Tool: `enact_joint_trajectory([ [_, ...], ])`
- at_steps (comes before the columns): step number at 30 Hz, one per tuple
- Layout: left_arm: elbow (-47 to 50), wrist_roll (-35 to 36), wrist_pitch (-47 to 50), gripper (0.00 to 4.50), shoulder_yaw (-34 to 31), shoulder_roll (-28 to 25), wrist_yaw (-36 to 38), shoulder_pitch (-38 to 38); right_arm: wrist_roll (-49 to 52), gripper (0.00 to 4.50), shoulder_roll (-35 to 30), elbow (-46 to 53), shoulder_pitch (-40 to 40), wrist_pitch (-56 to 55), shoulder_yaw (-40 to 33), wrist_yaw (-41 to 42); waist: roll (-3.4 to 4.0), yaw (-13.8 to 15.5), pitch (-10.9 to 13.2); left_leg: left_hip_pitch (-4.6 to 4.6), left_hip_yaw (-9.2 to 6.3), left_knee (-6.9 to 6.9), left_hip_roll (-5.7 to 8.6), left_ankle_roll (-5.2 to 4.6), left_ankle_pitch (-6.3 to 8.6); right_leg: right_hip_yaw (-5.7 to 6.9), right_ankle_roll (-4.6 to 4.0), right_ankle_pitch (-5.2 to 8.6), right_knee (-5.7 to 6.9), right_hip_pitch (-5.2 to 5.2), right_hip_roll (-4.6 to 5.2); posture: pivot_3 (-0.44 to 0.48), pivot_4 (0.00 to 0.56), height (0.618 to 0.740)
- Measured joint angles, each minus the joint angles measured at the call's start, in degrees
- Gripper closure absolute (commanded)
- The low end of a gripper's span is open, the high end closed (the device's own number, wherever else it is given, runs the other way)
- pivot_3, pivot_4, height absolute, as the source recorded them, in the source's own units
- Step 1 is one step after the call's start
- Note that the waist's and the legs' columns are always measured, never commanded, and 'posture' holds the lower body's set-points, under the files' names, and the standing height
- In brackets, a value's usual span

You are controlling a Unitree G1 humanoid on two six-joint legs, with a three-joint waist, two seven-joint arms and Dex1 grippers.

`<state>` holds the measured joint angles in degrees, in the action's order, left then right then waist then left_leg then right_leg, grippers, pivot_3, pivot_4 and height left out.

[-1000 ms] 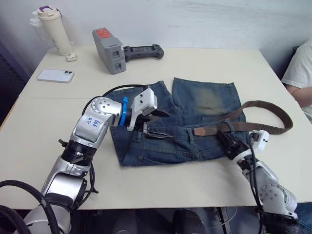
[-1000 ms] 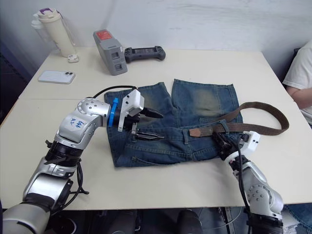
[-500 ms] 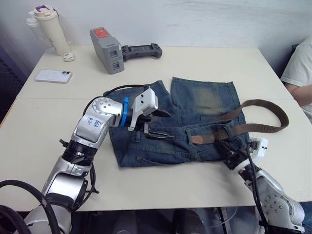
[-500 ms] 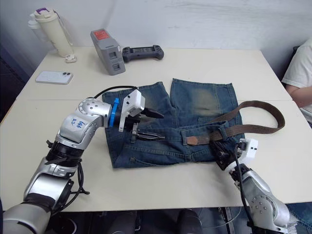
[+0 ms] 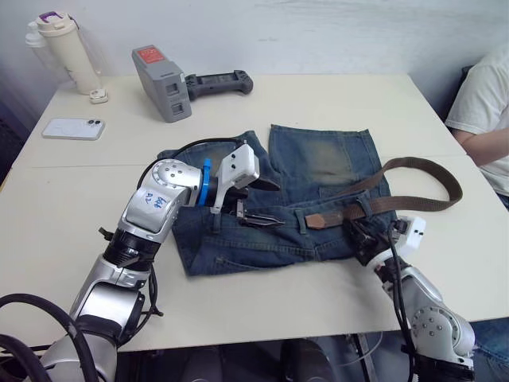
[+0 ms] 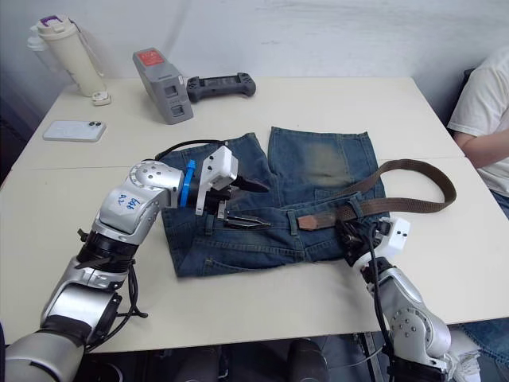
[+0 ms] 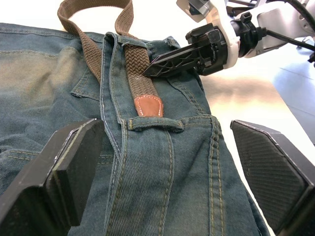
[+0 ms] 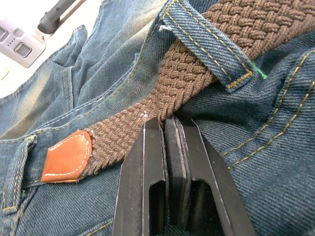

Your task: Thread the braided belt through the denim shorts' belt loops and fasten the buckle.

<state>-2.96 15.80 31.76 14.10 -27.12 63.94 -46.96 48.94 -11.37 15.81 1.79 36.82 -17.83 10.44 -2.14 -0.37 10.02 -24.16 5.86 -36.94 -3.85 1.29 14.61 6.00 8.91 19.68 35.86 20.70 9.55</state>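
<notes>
The denim shorts point(image 5: 278, 199) are laid flat on the table point(image 5: 334, 103), waistband toward the robot. The braided belt point(image 5: 413, 187) is threaded under one belt loop point(image 8: 209, 46) on the robot's right side; its tan leather tip point(image 7: 148, 105) is stopped just short of the next loop point(image 7: 156, 124) near the fly. The rest of the strap is looped out over the table to the right (the buckle cannot be made out).

The right gripper point(image 8: 167, 129) is seen with both fingers pressed together, their tips touching the near edge of the belt; the strap's edge is caught between them, so it is judged to be holding the belt. The left gripper point(image 5: 256, 204) is spread wide over the waistband, one finger either side of the next loop, holding nothing.

Risks, as judged: with only the strap's edge pinched, a push from the right gripper could slip off the weave or bunch the soft belt instead of advancing it. The tip could butt against the flat-lying loop and ride over it. Denim could be dragged along by the fingertips.

Against the earlier frames: the tan tip is found slightly nearer the centre loop, and the right gripper is still at the waistband, only slightly shifted. The left gripper is unchanged.
</notes>
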Motion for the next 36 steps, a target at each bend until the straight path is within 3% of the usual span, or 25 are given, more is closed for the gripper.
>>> enact_joint_trajectory([
  [17,0.0,-0.28,-0.1,0.0,0.0,-0.19,-0.05,0.23,1.35,4.45,4.49,5.2,1.3,5.33,6.15,-3.79,0.48,0.08,0.29,-0.02,0.08,0.0,0.0,0.01,0.01,-0.07,-0.01,0.0,0.03,0.09,0.0,0.0,0.15,0.74],
  [36,2.59,0.48,5.58,0.0,-0.37,-5.14,0.79,2.4,2.23,4.45,7.16,8.79,4.97,9.94,11.76,-9.14,0.69,0.15,0.42,-0.16,0.39,0.04,-0.01,0.01,0.0,-0.36,-0.01,0.0,0.22,0.55,0.0,0.0,0.15,0.74],
])
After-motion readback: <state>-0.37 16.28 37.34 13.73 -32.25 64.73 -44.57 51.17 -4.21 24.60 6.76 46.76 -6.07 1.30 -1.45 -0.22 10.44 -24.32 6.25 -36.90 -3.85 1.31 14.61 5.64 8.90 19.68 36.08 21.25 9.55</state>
